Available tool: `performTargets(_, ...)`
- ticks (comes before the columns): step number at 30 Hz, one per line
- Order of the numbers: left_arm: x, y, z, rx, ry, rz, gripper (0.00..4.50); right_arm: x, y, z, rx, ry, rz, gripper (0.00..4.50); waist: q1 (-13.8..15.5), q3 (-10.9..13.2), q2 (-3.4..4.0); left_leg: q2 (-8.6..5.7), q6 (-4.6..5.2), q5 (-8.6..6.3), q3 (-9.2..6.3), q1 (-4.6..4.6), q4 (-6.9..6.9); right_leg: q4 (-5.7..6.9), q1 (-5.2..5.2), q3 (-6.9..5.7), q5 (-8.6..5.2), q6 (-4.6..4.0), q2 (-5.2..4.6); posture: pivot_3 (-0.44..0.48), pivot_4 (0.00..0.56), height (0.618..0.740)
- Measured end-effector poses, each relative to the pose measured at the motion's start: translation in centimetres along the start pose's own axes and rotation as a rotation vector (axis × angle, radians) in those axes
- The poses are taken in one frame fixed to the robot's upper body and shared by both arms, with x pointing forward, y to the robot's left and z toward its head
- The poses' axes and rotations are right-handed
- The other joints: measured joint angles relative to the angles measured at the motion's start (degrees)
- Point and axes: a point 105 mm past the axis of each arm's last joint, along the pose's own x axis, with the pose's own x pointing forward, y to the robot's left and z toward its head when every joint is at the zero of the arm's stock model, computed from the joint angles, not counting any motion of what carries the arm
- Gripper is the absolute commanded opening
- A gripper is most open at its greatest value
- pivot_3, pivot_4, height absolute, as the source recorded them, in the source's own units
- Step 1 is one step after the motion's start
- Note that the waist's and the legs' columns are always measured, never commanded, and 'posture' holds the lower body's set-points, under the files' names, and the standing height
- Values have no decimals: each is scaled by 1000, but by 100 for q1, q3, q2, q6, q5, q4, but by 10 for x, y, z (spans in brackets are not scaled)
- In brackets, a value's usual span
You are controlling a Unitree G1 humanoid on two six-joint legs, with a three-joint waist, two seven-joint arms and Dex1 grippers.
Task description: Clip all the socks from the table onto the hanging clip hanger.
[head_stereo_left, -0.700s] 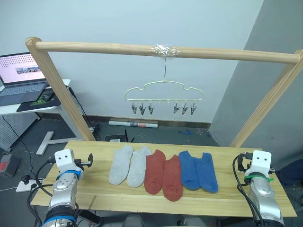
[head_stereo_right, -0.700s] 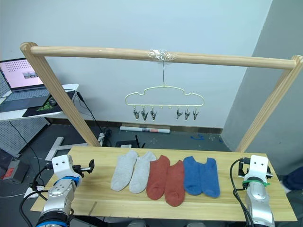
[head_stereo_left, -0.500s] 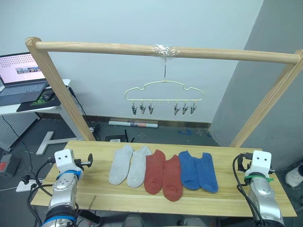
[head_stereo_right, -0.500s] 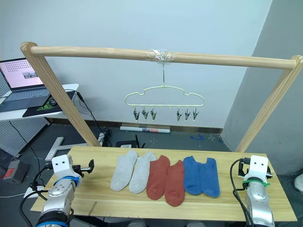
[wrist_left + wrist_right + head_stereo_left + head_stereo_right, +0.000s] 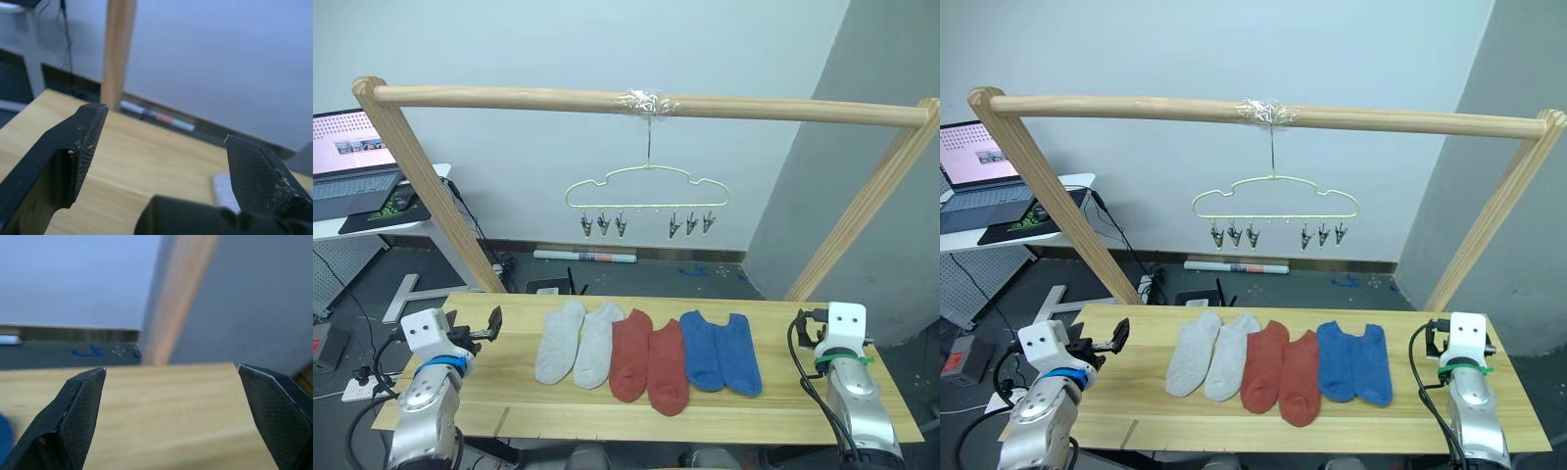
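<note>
No sock is on the hanger yet, so the job is still at the start

All six socks lie flat in a row in the middle of the table: two grey, two red, two blue. The hanger hangs from the wood bar above them and its six clips are bare. The left gripper and the right gripper sit low at the two ends of the table, fingers wide apart, holding nothing. Every sock still needs clipping
</note>
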Motion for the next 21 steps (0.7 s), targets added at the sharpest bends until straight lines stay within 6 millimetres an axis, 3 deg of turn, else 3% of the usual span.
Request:
performTargets(3, -3, -27, 32, 41, -76, -120, 4459, 3, 19, 17, -14, -42, 126, 4500, 36, 112, 8, -6, 7, 6, 0, 13, 3, -3, 23, 8, -6, -9, 0, 162, 94, 740)
performTargets(6, 4, -61, 65, 66, -180, -233, 3869, 6, 45, 41, -41, -107, 270, 4500, 46, 224, 24, -30, 24, 17, 0, 14, 5, -5, 30, 33, -6, -9, -5, 157, 113, 740)
performTargets(8, 10, -79, 81, 49, -231, -277, 3235, 6, 59, 59, -65, -161, 352, 4500, 35, 282, 22, -30, 25, 18, 0, 9, 7, -7, 30, 35, -1, 1, -5, 149, 132, 740)
performTargets(10, 16, -93, 86, 40, -238, -305, 2672, 4, 69, 73, -87, -200, 429, 4500, 32, 343, 17, -29, 26, 18, -2, 2, 6, -8, 26, 32, 9, 26, -5, 142, 142, 740)
performTargets(15, 37, -137, 101, 6, -265, -385, 2672, -14, 117, 116, -106, -318, 713, 4500, 21, 518, 9, -28, 27, 17, -20, -33, 6, -9, 0, 16, 23, 36, -1, 115, 170, 740)
performTargets(21, 55, -153, 102, -19, -269, -374, 2672, -41, 159, 163, -47, -443, 953, 4500, 19, 651, 2, -29, 28, 17, -29, -52, 6, -9, -10, 6, 30, 24, -3, 97, 180, 740)
